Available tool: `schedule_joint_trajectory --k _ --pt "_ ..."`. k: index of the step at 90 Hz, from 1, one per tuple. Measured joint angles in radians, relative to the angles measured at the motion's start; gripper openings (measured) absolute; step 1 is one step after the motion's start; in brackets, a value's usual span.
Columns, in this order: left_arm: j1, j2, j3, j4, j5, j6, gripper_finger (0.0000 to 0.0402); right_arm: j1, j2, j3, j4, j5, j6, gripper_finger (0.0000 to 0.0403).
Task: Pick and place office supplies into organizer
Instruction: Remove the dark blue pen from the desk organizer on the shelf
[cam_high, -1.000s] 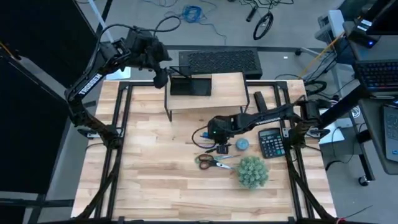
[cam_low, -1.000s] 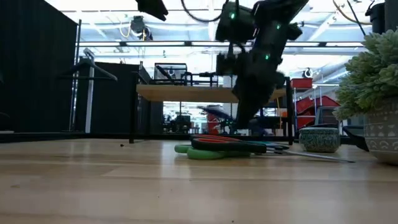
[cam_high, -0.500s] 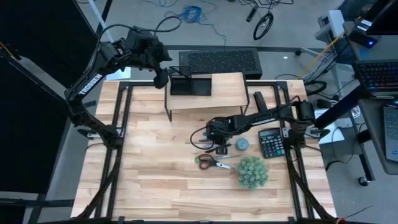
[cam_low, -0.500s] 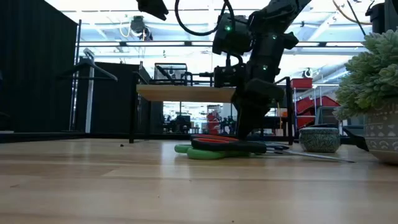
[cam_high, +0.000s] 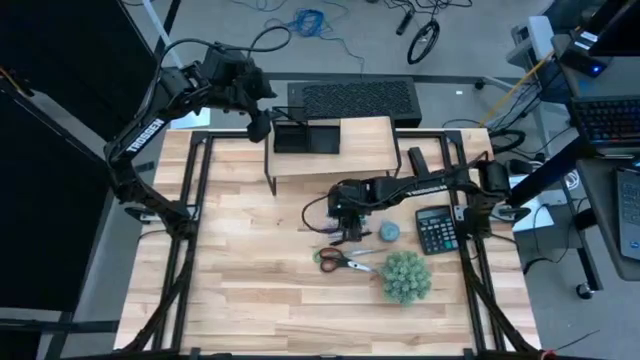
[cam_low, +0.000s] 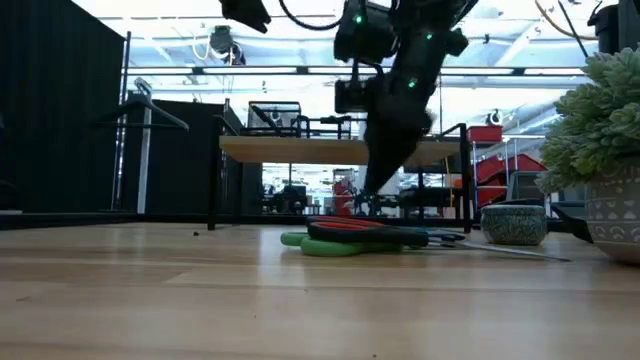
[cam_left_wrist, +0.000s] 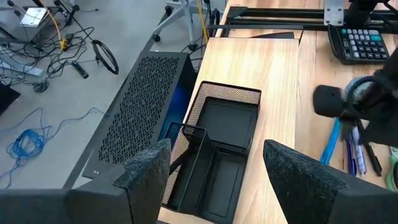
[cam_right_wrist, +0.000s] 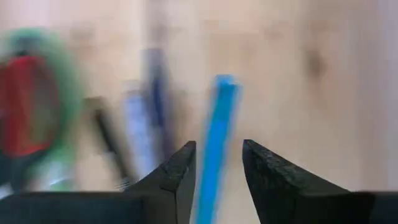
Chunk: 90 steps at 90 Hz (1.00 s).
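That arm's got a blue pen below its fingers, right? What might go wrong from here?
The right gripper has a blue pen between its fingers, but whether they grip it firmly is unclear; it might slip and drop. Other pens and the scissors lie close below, so a low swing might knock them. The organizer sits on the raised wooden shelf with the left gripper hovering over it; the two arms might crowd each other there.

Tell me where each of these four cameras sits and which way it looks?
High: overhead, straight down on the table and both arms.
Low: tabletop height, level past the scissors; the right arm hangs in.
Left wrist: above the organizer, own fingers apart.
Right wrist: close above a blue pen seen between its open fingers.
High and low share the scissors.
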Motion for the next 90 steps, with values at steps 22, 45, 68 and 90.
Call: schedule_joint_trajectory --k 22,45,68,90 --pt "-0.015 0.0 0.0 0.0 0.001 -0.021 0.0244 -0.006 0.069 -0.001 0.012 0.058 0.047 0.0018" --pt "-0.027 0.0 0.0 -0.001 0.001 -0.021 0.0244 0.014 0.142 -0.002 0.021 0.107 0.074 0.0003" --pt "-0.03 0.0 0.0 0.0 0.0 -0.021 0.0244 0.049 0.148 -0.001 0.043 0.113 0.053 0.0001" --pt "-0.03 0.0 0.0 0.0 0.0 -0.021 0.0244 0.088 0.148 -0.001 0.044 0.08 0.025 0.0"
